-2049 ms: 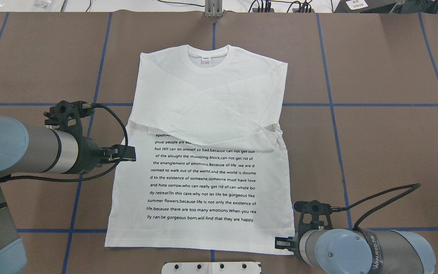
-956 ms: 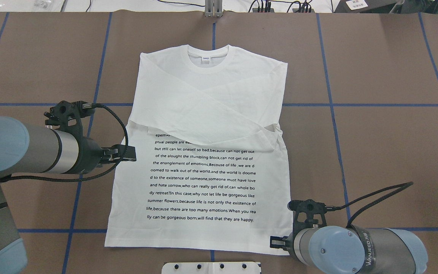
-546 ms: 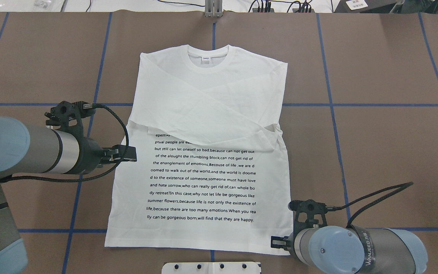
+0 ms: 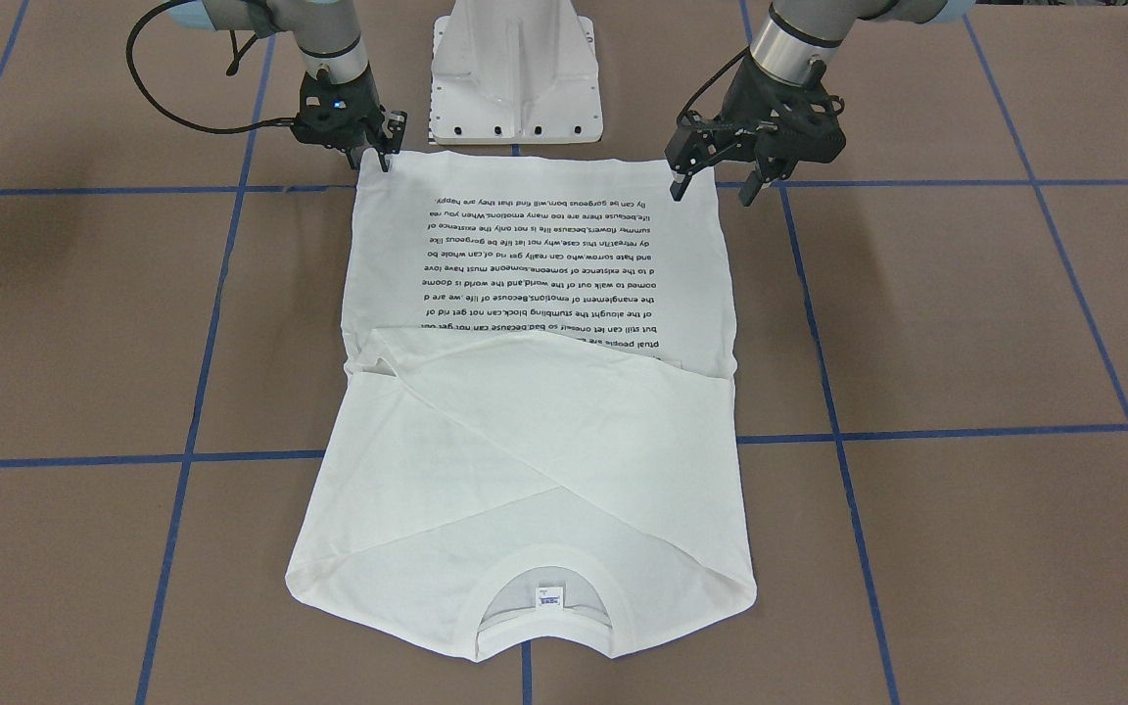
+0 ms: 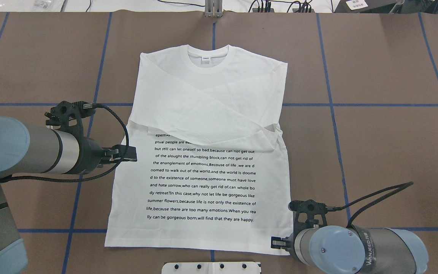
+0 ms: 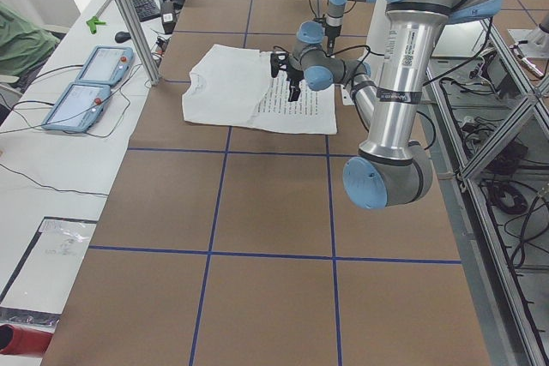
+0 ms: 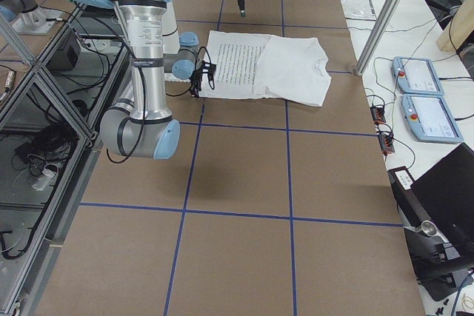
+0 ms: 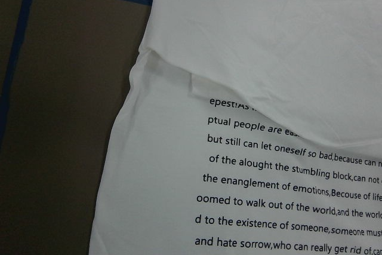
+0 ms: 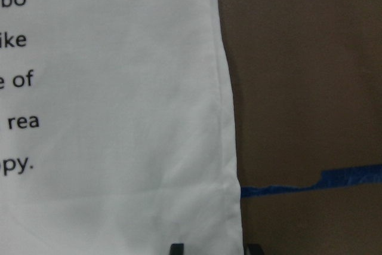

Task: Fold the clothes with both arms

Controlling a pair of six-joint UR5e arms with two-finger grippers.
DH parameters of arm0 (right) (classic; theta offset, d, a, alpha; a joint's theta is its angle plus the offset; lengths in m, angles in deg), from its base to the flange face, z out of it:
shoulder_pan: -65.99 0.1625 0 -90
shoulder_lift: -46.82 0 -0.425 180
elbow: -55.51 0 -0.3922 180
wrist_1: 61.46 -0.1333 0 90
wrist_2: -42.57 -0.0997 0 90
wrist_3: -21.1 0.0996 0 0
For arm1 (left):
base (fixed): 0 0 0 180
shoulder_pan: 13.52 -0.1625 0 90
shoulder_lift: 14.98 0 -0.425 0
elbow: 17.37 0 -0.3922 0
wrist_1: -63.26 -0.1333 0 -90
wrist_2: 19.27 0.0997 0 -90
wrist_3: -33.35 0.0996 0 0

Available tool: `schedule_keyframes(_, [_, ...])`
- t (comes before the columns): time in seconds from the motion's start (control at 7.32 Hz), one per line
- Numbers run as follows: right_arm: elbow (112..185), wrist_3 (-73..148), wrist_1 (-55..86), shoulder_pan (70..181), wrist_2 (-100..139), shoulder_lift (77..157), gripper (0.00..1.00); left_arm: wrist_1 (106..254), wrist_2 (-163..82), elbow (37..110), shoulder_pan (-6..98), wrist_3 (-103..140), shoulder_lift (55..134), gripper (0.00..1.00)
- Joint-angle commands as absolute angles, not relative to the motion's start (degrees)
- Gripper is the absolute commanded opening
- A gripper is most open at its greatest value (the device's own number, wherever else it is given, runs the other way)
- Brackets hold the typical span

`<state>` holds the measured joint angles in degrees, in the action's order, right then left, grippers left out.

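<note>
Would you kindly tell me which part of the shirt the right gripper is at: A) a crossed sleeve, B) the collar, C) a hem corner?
C: the right gripper sits at the hem corner of the shirt on the robot's right, just below the printed text.

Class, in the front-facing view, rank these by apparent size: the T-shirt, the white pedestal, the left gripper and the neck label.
1. T-shirt, by far the largest.
2. White pedestal and left gripper: similar spread, so unranked. The top edge cuts off the pedestal.
3. Neck label, the smallest.
</note>
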<state>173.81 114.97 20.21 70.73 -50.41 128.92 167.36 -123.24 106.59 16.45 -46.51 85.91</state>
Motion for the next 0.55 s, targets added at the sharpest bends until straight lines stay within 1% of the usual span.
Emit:
schedule_keyframes(0.0, [173.72,114.97,20.20,70.73,-51.47,128.99,0.27,167.32,-123.16,106.56,16.36,-46.54,85.91,0.99])
schedule_keyframes(0.27, [173.72,114.97,20.20,70.73,-51.47,128.91,0.21,167.32,-123.16,106.47,16.28,-46.63,85.91,0.99])
schedule_keyframes(0.41, [173.81,114.97,20.20,70.65,-51.47,128.82,0.14,167.32,-123.16,106.47,16.28,-46.63,85.91,0.99])
